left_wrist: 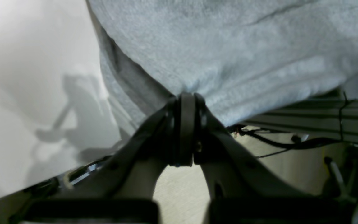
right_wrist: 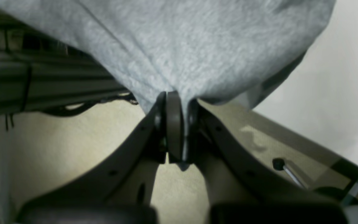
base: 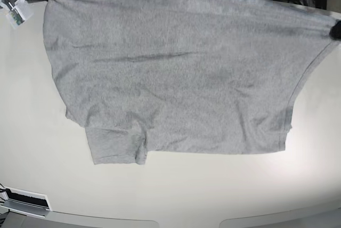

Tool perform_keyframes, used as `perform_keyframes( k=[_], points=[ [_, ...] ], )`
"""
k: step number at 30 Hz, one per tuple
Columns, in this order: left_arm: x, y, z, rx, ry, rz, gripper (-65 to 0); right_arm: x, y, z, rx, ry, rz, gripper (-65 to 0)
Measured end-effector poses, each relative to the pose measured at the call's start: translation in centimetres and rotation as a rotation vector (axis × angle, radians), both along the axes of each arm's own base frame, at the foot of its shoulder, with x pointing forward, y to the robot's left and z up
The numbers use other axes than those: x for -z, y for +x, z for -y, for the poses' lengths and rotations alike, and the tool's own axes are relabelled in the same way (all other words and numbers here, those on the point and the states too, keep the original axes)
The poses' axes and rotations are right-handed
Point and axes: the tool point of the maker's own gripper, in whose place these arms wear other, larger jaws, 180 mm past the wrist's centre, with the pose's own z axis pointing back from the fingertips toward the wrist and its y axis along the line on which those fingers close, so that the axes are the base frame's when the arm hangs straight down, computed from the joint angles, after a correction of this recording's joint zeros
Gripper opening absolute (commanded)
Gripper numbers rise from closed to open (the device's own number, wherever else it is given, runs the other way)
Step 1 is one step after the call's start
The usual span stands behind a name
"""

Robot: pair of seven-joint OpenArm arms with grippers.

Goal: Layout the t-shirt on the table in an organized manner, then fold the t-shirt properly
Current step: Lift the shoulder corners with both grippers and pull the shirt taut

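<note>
We had the t-shirt [base: 170, 73] stretched across the counter [base: 176, 190], left gripper [left_wrist: 185, 97] and right gripper [right_wrist: 175, 95] each pinching fabric at the twelve o'clock edge.

grey t-shirt [base: 176, 73] spread plain-side up, off-white table [base: 176, 196]

Base view looks down over the counter [base: 176, 196]; wrist views sit close behind each tool (sharing the t-shirt [base: 176, 79]).

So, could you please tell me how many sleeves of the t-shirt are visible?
1: a sleeve at the t-shirt's lower left in the base view. The other may be hidden under the fabric.
</note>
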Motion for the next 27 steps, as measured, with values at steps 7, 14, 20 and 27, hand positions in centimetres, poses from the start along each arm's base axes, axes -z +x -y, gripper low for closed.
perform_keyframes(
  k=[7, 14, 20, 27],
  points=[
    [1.4, -2.7, 0.5, -0.031, -0.03, -0.076, -65.0, 0.5, -0.2, 1.2, 0.001, -0.075, -0.012, -65.0],
    [1.4, -2.6, 0.5, -0.028, -0.028, -0.075, -65.0, 0.5, -0.2, 1.2, 0.0, -0.075, -0.011, -65.0],
    [1.0, -2.0, 0.5, -0.041, -0.04, -0.039, -65.0, -0.1, 1.0, 0.7, 0.017, -0.036, 0.058, -65.0],
    [-0.1, 0.3, 0.6, -0.048, -0.051, 0.054, -65.0, 0.9, 1.8, 0.9, 0.056, -0.004, 0.082, -65.0]
  ],
)
